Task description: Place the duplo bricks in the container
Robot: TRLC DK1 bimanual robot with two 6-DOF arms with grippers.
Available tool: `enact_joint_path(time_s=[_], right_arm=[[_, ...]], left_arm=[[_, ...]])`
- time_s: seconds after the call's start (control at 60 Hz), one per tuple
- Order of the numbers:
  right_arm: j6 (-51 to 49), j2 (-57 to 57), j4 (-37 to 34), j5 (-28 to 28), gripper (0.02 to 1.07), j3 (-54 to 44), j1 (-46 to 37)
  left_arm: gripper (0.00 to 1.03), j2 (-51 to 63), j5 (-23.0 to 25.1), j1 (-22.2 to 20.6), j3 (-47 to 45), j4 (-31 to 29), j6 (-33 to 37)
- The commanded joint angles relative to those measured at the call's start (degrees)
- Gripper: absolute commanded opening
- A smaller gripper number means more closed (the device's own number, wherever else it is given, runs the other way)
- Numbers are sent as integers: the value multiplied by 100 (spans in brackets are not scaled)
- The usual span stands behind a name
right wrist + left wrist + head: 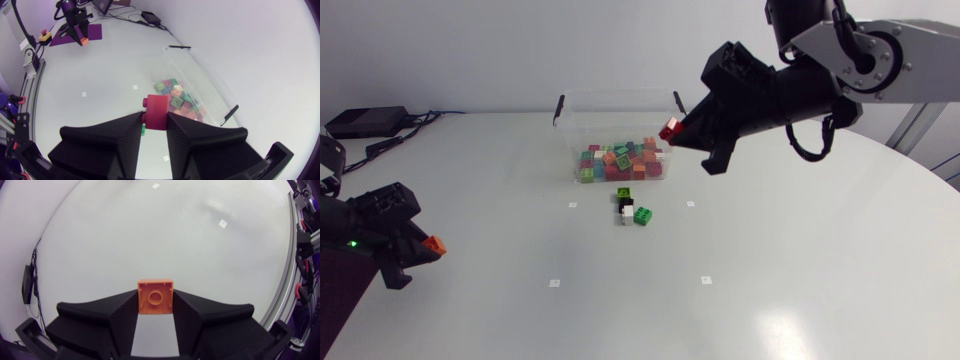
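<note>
Mostly done, I'd say. The container (pixel 620 118) already holds a mixed heap of bricks (pixel 618 160) across its floor.

Still out:
- the red brick (pixel 156 111), clamped from two sides in my right jaws. It hangs short of the container, in front of it and to the right, and is still on its way there.
- the orange brick (pixel 155 297), pinched between my left jaws. It is well apart from the container, out on my left arm's side.
- a small loose cluster on the counter (pixel 770 270) just in front of the container: a green brick (pixel 643 215), a white brick (pixel 627 214) and a black brick (pixel 625 202). They touch or nearly touch. There may be a fourth at the container end of the cluster, too small to tell.

Orientation:
- Red: lying on its side in the grip. Two studs show on the face turned away from the container, so the stud axis is roughly level. It looks near-square, so I can't call a long axis.
- Orange: the hollow underside faces my wrist camera, so the studs should point ahead, away from the jaws. The outline is square, with no long axis.

Left to do, by my read: bring red over the container and release it, carry orange across, then clear the cluster.
</note>
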Motion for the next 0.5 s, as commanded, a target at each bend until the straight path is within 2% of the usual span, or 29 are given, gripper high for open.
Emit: enact_joint_path(time_s=[0.0,0.217,0.483], right_arm=[[314,351,161,4,18,306,-88],[753,1222,574,171,18,1132,-193],[1017,2390,706,505,18,2398,-255]], left_arm=[[25,-121,174,-226,368,-184,-319],[25,-16,543,-911,983,-70,-1048],[26,591,736,-1781,1713,1003,-2147]])
